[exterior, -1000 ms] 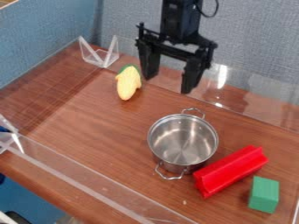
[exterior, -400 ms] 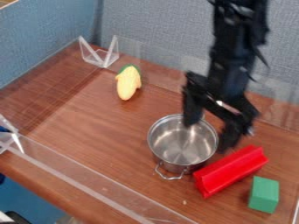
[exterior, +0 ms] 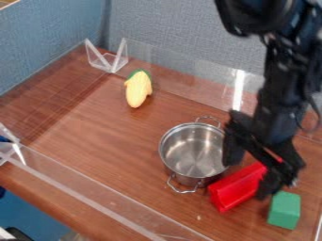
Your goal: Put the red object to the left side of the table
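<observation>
While partly hidden: red object (exterior: pixel 239 188), far end behind gripper (exterior: pixel 265 171)
Gripper: jaws spread wide, straddling block, contact unclear
Arm: top cut off
Green block (exterior: pixel 285 208): beside

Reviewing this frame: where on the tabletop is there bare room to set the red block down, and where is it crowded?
Bare wood runs along the left side of the table, between the yellow fruit, the near clear wall and the pot. The right front corner is crowded: pot, red block, green block and the open gripper sit close together.
</observation>
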`<control>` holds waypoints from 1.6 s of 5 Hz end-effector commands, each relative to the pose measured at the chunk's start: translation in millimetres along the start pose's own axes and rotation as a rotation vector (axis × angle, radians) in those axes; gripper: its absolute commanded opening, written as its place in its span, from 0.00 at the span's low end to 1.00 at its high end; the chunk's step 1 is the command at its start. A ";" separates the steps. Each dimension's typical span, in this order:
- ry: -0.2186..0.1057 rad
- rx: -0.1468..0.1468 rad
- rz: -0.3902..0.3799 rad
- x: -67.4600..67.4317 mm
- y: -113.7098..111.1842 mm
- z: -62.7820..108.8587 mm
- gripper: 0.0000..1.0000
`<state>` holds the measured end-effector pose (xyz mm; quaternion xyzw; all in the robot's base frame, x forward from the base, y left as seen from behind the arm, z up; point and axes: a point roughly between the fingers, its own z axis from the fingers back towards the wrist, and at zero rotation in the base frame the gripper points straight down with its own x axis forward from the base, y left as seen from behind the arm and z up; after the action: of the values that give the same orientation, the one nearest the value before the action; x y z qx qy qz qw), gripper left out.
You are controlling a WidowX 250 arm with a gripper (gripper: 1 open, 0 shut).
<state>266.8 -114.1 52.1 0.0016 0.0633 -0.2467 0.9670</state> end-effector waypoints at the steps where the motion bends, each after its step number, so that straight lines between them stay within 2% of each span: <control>1: -0.046 0.020 -0.030 5.4 -9.7 12.1 1.00; 2: -0.049 0.020 -0.017 5.9 -14.2 14.3 1.00; 3: -0.053 0.018 0.011 4.3 -17.1 18.8 0.00; 5: -0.085 0.029 0.044 0.7 -0.8 40.3 0.00; 6: -0.109 0.034 0.064 -6.7 12.4 43.6 0.00; 7: -0.101 0.029 0.068 -10.5 19.2 28.1 0.00; 8: -0.114 0.022 0.109 -9.1 14.2 25.9 1.00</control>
<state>266.3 -95.5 68.1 0.0045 0.0249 -0.1939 0.9807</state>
